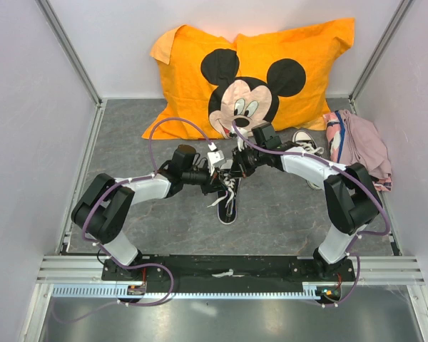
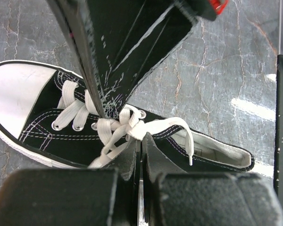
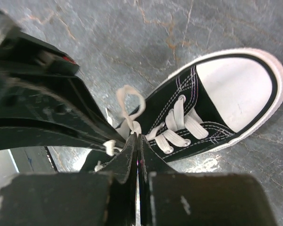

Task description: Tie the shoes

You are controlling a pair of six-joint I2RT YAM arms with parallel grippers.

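Observation:
One black shoe (image 1: 228,201) with a white toe cap lies at the table's middle, toe toward the back wall. A second shoe (image 1: 307,141) stands at the right by the cloth. Both grippers meet over the first shoe's laces. My left gripper (image 2: 140,136) is shut, its tips pinching the white lace (image 2: 132,127) at the crossing near the top eyelets. My right gripper (image 3: 137,136) is shut too, nipping the base of a lace loop (image 3: 130,101) that stands up above its tips. A free lace end (image 2: 188,146) hangs across the shoe's opening.
An orange Mickey Mouse pillow (image 1: 192,57) leans on the back wall. A pink cloth bundle (image 1: 360,146) lies at the right wall next to the second shoe. Each arm's fingers crowd the other's wrist view: right fingers (image 2: 113,61), left fingers (image 3: 42,113).

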